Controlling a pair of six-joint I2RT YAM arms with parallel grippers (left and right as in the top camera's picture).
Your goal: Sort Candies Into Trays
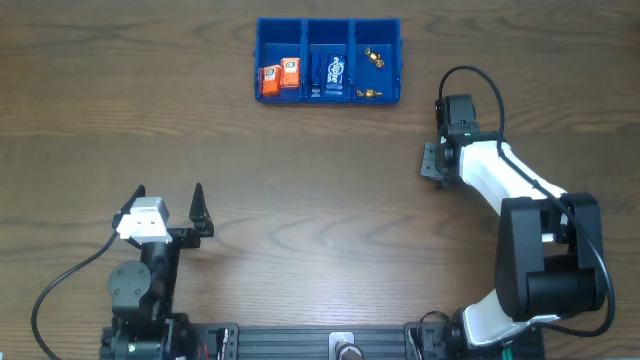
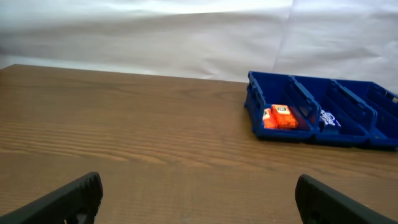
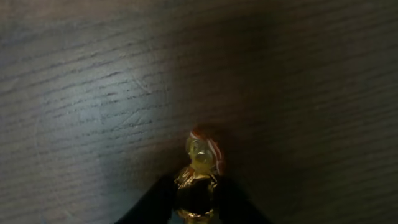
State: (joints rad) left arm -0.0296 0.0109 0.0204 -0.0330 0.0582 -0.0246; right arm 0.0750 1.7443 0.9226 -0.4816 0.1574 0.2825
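Right wrist view shows my right gripper [image 3: 196, 190] pinching the gold candy [image 3: 202, 158], its long side sticking straight out past the fingertips, while the blue tray [image 1: 258, 45] sits farther out, nearer this arm than my left gripper [image 1: 168, 190], which is spread wide.

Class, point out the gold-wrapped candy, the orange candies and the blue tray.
gold-wrapped candy [image 3: 201, 159]: right wrist view, foil middle.
orange candies [image 2: 283, 116]: left wrist view, nearer pack's top.
blue tray [image 1: 330, 21]: top view, far rim.
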